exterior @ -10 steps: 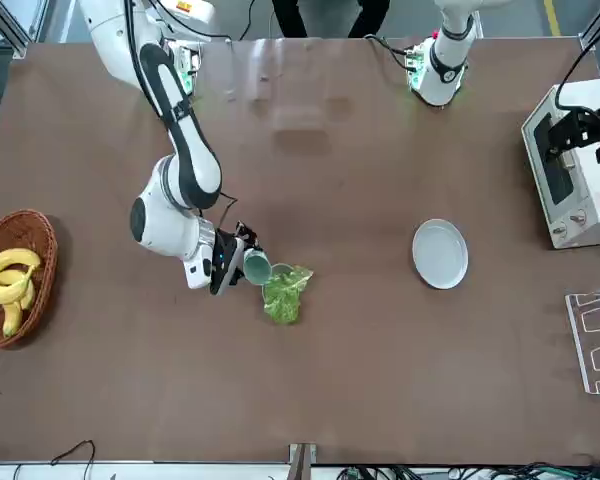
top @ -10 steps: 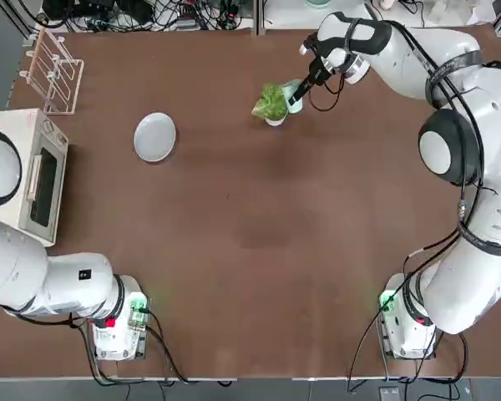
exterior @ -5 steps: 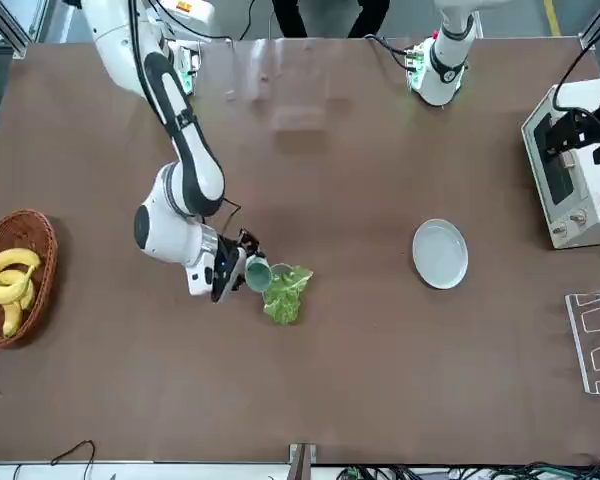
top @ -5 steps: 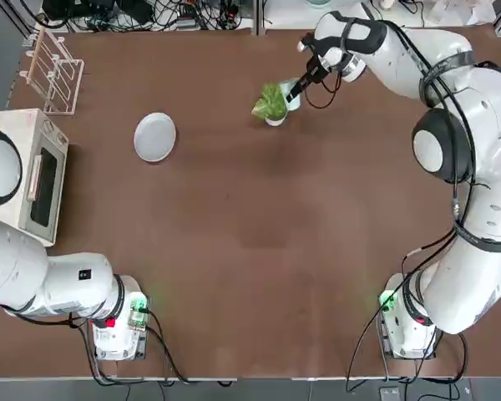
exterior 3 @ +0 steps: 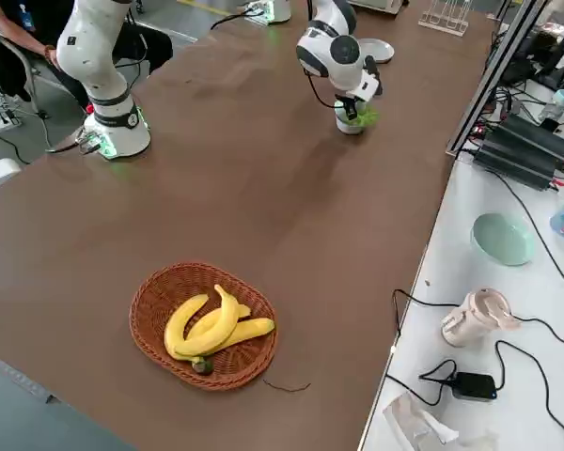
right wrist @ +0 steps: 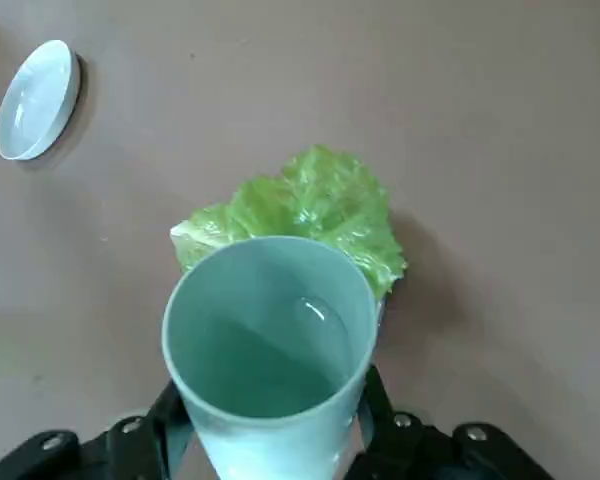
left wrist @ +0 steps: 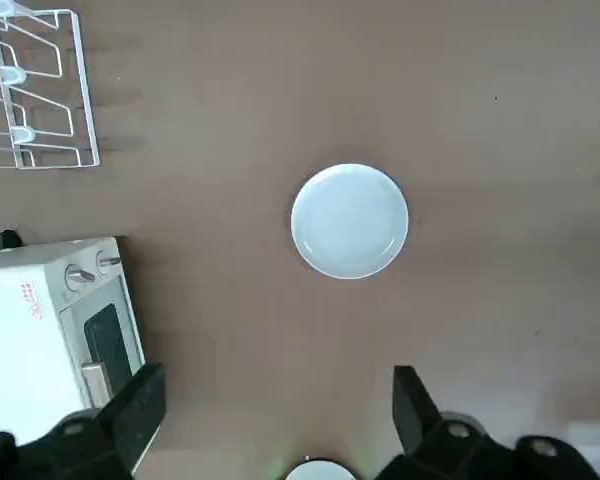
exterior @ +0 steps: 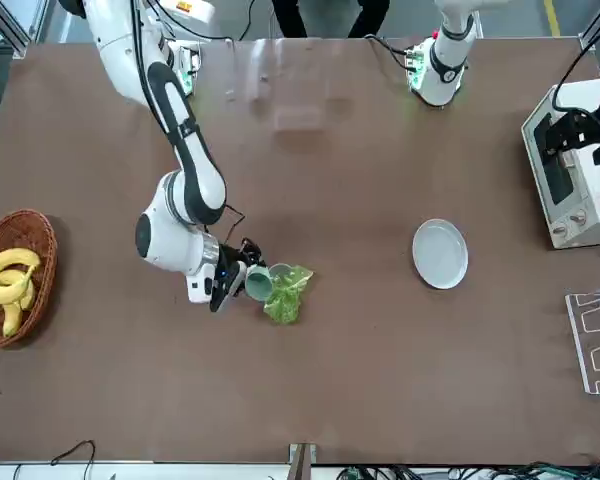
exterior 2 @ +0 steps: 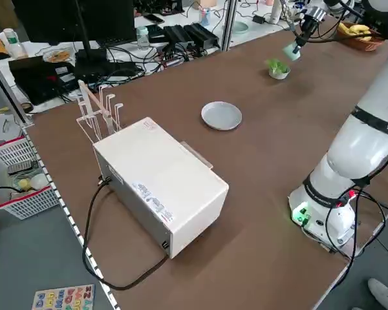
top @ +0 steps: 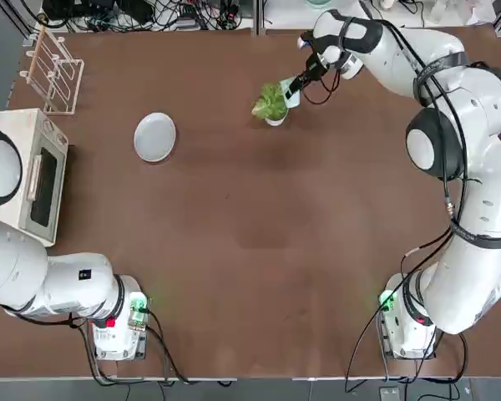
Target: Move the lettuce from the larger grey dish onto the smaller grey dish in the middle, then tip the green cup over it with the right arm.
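Green cup (right wrist: pixel 270 360), clamped in the right gripper (right wrist: pixel 270 425) (tilted), rims the lettuce (right wrist: pixel 320 205); left gripper (left wrist: pixel 280 420) apart.

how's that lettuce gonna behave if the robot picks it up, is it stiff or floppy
The lettuce looks thin and crinkled, so it would probably fold softly when pinched. It's a loose leafy bunch, likely light for its size. Its glossy surface suggests it might slip a little.
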Action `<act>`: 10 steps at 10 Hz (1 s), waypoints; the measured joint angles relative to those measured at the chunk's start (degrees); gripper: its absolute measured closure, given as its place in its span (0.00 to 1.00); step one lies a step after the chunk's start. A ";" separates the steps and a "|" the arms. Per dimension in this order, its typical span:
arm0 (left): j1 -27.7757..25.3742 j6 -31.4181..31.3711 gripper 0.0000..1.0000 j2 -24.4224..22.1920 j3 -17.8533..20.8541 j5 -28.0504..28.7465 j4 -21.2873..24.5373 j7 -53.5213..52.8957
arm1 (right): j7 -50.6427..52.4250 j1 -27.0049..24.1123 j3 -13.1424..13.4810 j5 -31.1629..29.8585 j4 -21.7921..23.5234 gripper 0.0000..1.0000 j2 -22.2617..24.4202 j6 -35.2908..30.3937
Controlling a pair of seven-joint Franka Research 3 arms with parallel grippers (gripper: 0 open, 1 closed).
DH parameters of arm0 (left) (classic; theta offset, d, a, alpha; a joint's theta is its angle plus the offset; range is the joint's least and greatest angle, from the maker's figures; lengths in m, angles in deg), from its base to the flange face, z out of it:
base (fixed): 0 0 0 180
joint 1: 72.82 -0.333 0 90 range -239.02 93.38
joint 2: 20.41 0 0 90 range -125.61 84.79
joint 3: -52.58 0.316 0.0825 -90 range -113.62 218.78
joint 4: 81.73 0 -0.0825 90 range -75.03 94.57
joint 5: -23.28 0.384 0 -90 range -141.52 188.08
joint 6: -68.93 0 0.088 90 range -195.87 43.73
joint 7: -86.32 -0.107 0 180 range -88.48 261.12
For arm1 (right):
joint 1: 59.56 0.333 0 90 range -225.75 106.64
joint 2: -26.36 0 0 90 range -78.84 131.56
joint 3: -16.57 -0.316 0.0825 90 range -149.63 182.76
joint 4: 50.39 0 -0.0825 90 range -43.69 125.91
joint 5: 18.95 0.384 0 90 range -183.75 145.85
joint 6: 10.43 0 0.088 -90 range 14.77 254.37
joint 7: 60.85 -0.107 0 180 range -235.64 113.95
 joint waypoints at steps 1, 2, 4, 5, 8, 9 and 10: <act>-0.04 -0.04 0.00 0.00 0.09 0.00 0.00 0.00 | -1.56 0.01 0.33 -0.01 -0.22 0.31 -0.16 -0.50; -0.05 -0.04 0.00 0.00 0.12 0.00 0.00 0.05 | -2.63 0.11 0.38 -0.01 -0.35 0.31 -0.22 -0.64; -0.16 -0.04 0.00 0.00 0.21 0.00 0.00 0.17 | -5.02 0.90 0.39 -0.02 -0.96 0.31 -0.70 -0.69; -0.42 -0.04 0.00 0.00 0.38 0.00 0.00 0.18 | -6.53 1.18 0.40 -0.02 -1.41 0.31 -1.10 -1.21; -0.93 -0.04 0.00 0.01 0.51 0.00 0.00 0.16 | -11.01 1.39 0.55 -0.11 -2.43 0.31 -1.60 -3.58; -0.93 -0.04 0.00 0.03 0.51 0.00 0.00 0.15 | -12.22 1.39 0.67 -0.18 -2.63 0.31 -1.62 -4.35; -0.93 -0.04 0.00 0.05 0.51 0.00 0.00 0.15 | -13.51 1.39 0.81 -0.23 -3.04 0.31 -1.66 -5.02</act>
